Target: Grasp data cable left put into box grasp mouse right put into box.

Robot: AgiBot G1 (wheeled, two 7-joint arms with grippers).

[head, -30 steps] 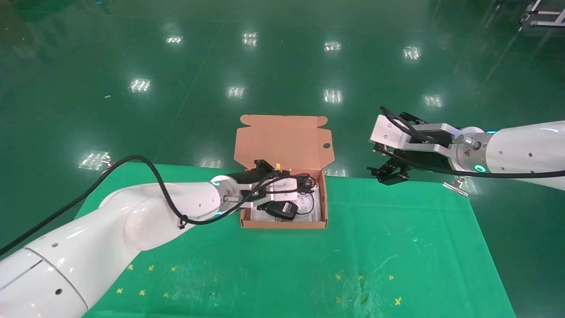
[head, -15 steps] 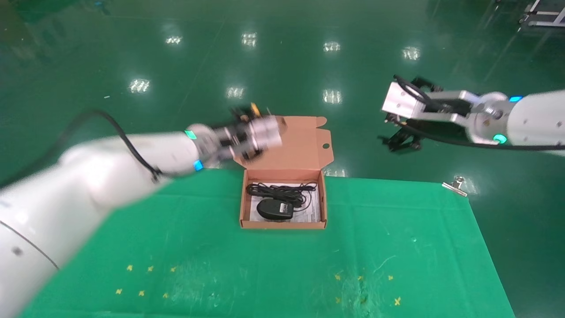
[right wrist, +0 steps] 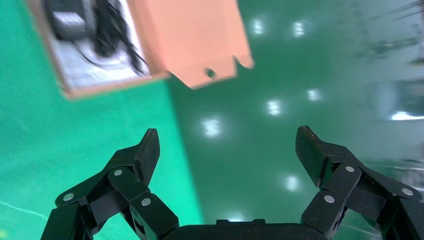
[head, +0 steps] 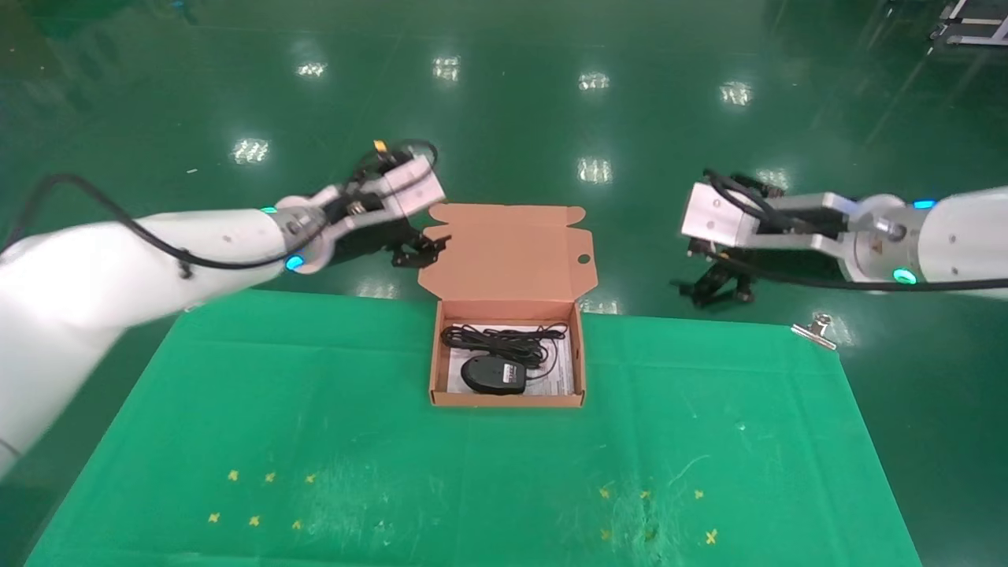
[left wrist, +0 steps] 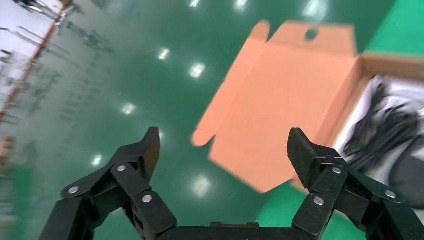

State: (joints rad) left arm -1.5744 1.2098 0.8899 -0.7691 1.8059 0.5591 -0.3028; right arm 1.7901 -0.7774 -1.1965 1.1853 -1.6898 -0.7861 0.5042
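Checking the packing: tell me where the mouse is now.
In the head view, the mouse lies inside the open box, toward its near wall at table centre, on the leaflet, with the cable bundled just behind it.

The box (head: 508, 256) looks like matt salmon cardboard, w/ a white printed paper sheet (head: 561, 383) inside. The mouse (head: 493, 375) is smooth black plastic, slightly shiny; the data cable (head: 504, 339) is matt black. The table cover (head: 709, 441) looks like green cloth, scuffed in places. The floor (head: 504, 102) is glossy green, reflecting lamps. Arm shells are glossy white plastic; both grippers' fingers (left wrist: 131, 167) matt black w/ metal rivets. The clip (head: 815, 331) is shiny metal.
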